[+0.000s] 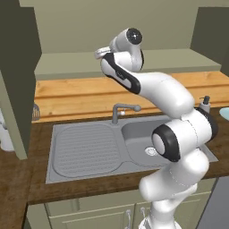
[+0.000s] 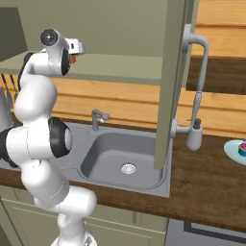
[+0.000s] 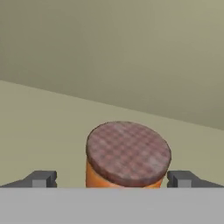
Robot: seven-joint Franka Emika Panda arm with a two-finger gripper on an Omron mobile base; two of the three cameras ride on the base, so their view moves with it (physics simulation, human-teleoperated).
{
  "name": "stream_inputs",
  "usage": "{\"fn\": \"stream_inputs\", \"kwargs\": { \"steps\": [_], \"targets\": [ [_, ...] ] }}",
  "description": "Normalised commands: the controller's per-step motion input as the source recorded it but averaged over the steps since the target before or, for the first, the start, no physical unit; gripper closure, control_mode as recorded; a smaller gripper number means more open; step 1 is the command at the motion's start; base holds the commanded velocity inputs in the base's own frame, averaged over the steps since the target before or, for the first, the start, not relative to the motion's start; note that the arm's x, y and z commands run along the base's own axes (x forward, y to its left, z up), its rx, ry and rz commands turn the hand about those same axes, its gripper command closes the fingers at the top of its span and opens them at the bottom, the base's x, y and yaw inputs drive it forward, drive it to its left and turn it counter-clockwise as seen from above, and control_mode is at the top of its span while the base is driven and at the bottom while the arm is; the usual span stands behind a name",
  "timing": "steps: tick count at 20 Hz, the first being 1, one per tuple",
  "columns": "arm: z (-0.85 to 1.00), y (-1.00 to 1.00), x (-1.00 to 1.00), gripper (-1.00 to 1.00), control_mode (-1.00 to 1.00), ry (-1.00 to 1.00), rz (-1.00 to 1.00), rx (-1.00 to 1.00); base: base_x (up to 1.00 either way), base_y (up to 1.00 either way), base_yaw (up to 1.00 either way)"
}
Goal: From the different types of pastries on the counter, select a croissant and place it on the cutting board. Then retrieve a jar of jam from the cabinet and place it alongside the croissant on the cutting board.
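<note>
Jar of jam (image 3: 127, 156): stands upright on the cabinet shelf (image 3: 48, 127), between the two fingertips (image 3: 42, 178), back wall behind it.
End effector (image 3: 111, 179): spread wide, one tip either side of the jar, apart from it.
Cabinet (image 1: 134, 27): above the table (image 1: 15, 179).
Sink (image 1: 85, 150): set in the table, below the cabinet; faucet (image 1: 120, 109) behind it.
Cupcake (image 2: 242, 148): on a plate (image 2: 233, 153), right of the sink.
</note>
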Motion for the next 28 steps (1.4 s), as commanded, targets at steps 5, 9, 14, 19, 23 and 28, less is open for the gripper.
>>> {"fn": "stream_inputs", "kwargs": {
  "steps": [5, 9, 14, 19, 23, 28],
  "targets": [
    [-0.1, 0.0, 0.25, 1.0, -1.0, 0.03, 0.0, -0.01, 0.0, 0.0, 0.0],
    [-0.12, 0.0, 0.13, 1.0, -1.0, 0.03, 0.0, -0.01, 0.0, 0.0, 0.0],
    [-0.04, 0.0, 0.03, 1.0, -1.0, 0.02, 0.0, 0.0, 0.0, 0.0, 0.0],
    [0.0, 0.0, 0.0, 1.0, -1.0, 0.0, 0.0, 0.0, 0.0, 0.0, 0.0],
    [0.0, 0.0, 0.0, 1.0, -1.0, 0.0, 0.0, 0.0, 0.0, 0.0, 0.0],
    [-0.08, -0.08, -0.21, 1.0, -1.0, -0.02, 0.0, 0.01, 0.0, 0.0, 0.0]
  ]
}}
